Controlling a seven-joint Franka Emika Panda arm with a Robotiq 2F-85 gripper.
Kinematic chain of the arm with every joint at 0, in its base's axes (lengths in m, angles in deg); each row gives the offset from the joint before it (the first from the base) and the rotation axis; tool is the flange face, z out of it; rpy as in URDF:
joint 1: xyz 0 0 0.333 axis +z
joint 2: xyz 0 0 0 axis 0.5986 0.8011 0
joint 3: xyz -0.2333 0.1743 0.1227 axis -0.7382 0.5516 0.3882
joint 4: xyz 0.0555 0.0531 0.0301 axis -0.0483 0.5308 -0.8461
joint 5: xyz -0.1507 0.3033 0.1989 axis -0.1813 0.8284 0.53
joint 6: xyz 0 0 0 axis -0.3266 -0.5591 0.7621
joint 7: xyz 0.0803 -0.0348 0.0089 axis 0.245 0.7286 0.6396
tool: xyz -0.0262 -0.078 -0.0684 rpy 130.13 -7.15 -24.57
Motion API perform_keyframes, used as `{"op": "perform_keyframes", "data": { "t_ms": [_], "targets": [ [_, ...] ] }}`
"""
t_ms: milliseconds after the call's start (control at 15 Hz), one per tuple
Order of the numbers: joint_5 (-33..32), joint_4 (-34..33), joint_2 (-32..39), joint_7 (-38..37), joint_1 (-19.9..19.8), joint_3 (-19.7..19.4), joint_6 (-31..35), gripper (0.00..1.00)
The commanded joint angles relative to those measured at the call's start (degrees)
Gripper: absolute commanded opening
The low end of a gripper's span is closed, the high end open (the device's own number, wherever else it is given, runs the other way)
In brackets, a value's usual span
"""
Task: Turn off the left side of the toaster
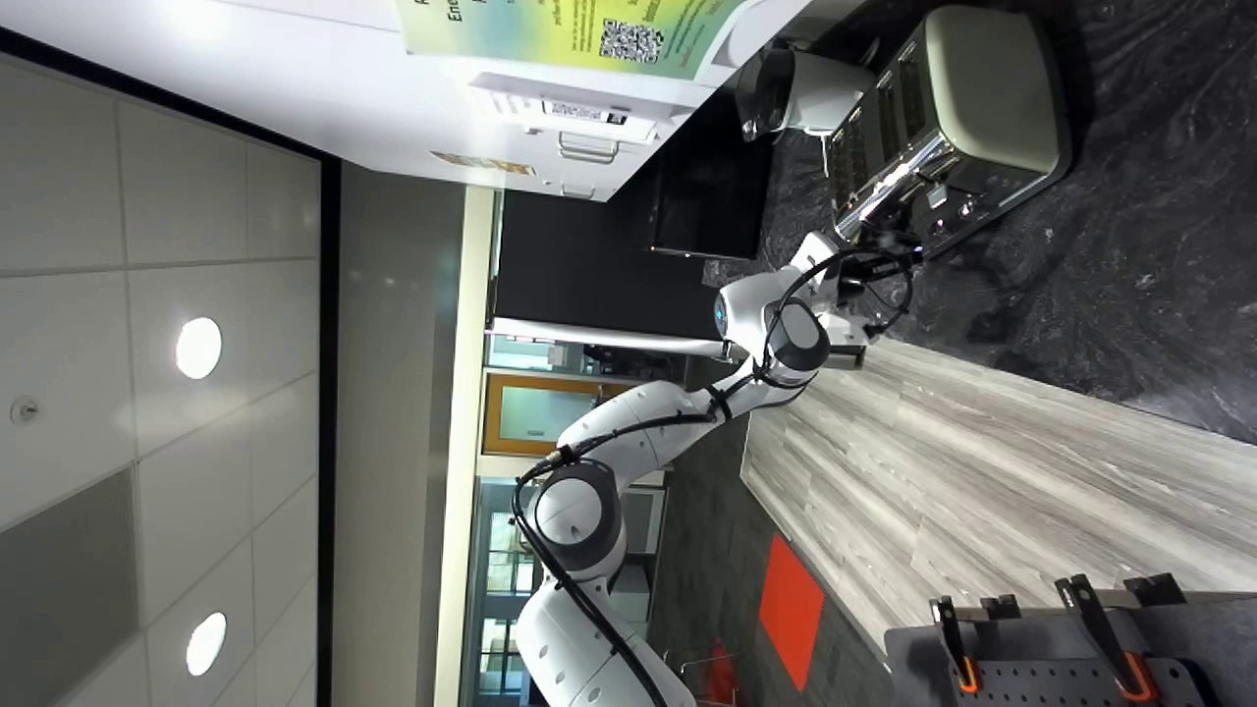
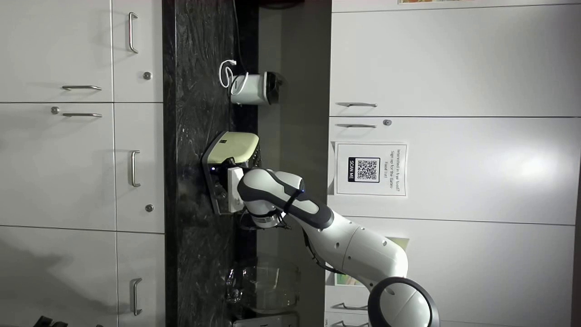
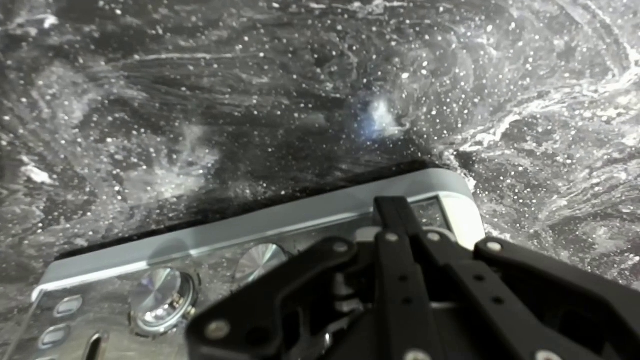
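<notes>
The toaster [image 1: 997, 88] has a pale body and a shiny front; it also shows in an exterior view [image 2: 236, 145], partly covered by the arm. Both exterior pictures lie on their side. In the wrist view the toaster's grey base [image 3: 225, 225] and front panel show, with two round metal knobs [image 3: 162, 300] [image 3: 260, 260], small oval buttons [image 3: 67, 305] and a slot. My gripper [image 3: 392, 202] is shut, its fingertips together with nothing visible between them. It is at the panel's right end in that view, hiding part of it. I cannot tell if the tips touch the panel.
The toaster stands on a dark marbled counter [image 2: 195, 263]. A white appliance with a dark top [image 2: 249, 89] and a white cord [image 2: 224, 75] are beside it, apart. A clear container [image 2: 272, 286] stands on the opposite side. White cabinets [image 2: 454, 172] are above the counter.
</notes>
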Motion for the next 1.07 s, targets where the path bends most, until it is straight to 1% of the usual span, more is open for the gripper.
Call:
{"op": "perform_keyframes", "data": {
  "t_ms": [0, 67, 333, 533, 733, 800, 867, 1000],
  "targets": [
    [1.0, -0.8, -0.2, 0.5, -1.7, 1.6, 0.6, 0.0],
    [1.0, -0.5, -0.7, 0.7, -2.0, 2.0, -0.5, 0.0],
    [0.6, 3.0, -3.9, -0.9, 0.5, 0.1, -3.9, 0.0],
    [-0.2, 8.5, -8.5, -1.4, 2.6, -1.3, -4.8, 0.0],
    [-1.0, 14.9, -14.9, 1.0, 1.7, 0.5, -5.6, 0.0],
    [-1.6, 17.3, -17.2, 1.6, 1.7, 0.6, -5.8, 0.0],
    [-2.2, 19.0, -18.9, 0.7, 2.5, -0.1, -6.1, 0.0],
    [-3.6, 22.4, -22.8, 1.0, 2.2, 0.3, -6.6, 0.0]
  ]
}}
